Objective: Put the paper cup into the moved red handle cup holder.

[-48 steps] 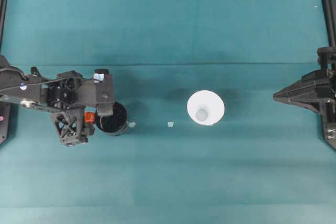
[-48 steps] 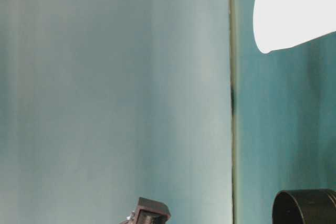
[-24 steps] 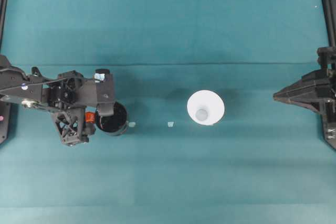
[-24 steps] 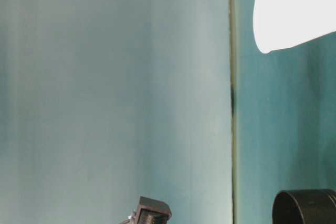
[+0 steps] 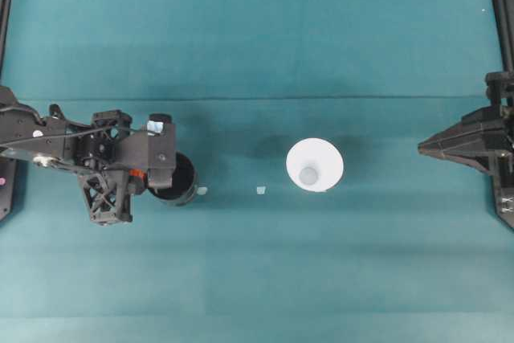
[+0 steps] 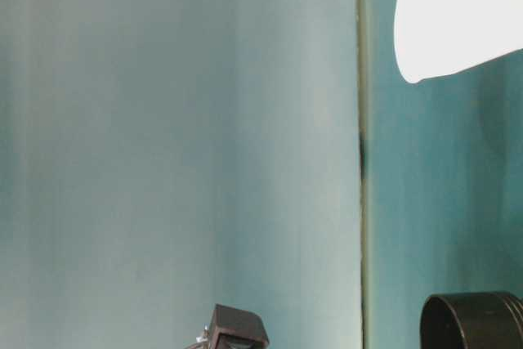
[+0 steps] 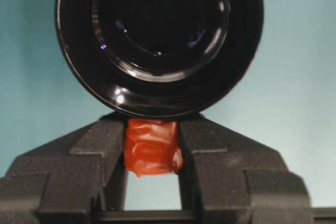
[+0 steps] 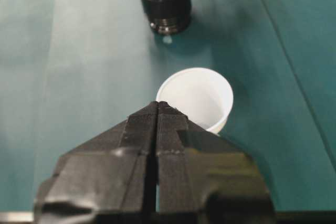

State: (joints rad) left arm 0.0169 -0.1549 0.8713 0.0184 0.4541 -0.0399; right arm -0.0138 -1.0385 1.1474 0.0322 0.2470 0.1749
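Overhead exterior view: the paper cup (image 5: 315, 165) stands upright near the middle of the counter (image 5: 257, 46), mouth up, well apart from the red handle cup holder (image 5: 178, 183) on the left side. The left end effector (image 5: 138, 175) is clamped on the holder's orange-red handle (image 7: 153, 148), as the left wrist view shows, with a finger (image 7: 100, 153) pressed to each side of the tab. The right end effector (image 8: 158, 106) is shut with nothing between its jaws, parked at the right edge and aimed toward the cup.

The cup is probably very light and thin-walled, so it would crush under a hard squeeze and tip easily if nudged. A gentle pinch over the rim, one finger inside and one outside, looks the safest hold. The holder appears rigid and glossy, likely slippery on its body; the tab is the sensible grip.

Compared with a second ago, the left arm has shifted slightly, and now covers more of the holder. The cup and the right arm have not moved.
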